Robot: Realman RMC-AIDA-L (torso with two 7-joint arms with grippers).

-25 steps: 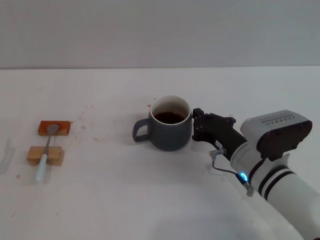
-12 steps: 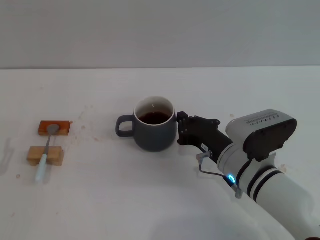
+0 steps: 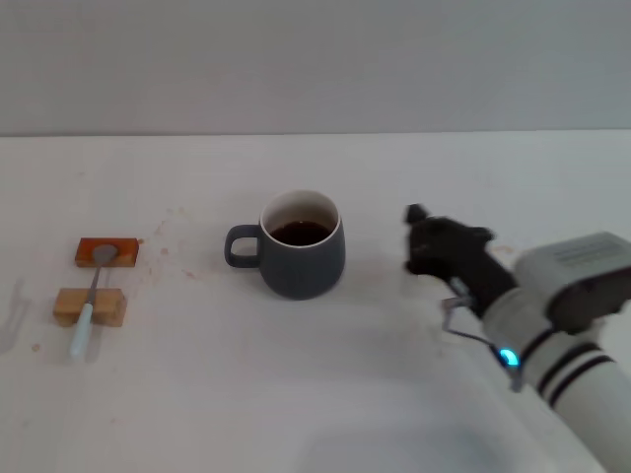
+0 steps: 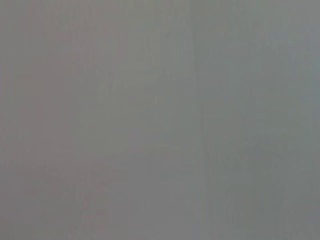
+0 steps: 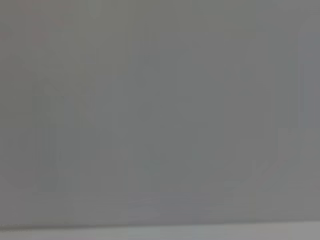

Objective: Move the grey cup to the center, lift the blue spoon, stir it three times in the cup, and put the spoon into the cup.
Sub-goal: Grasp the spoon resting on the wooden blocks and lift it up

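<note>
White tabletop holds grey cup, right pincer apart.

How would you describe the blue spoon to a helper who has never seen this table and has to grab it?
Look to the left side of the white table, well away from the grey cup. Two small wooden blocks sit there, an orange block behind a tan block. The blue spoon lies across both, the only thin thing there: metal bowl, pale blue handle.
</note>
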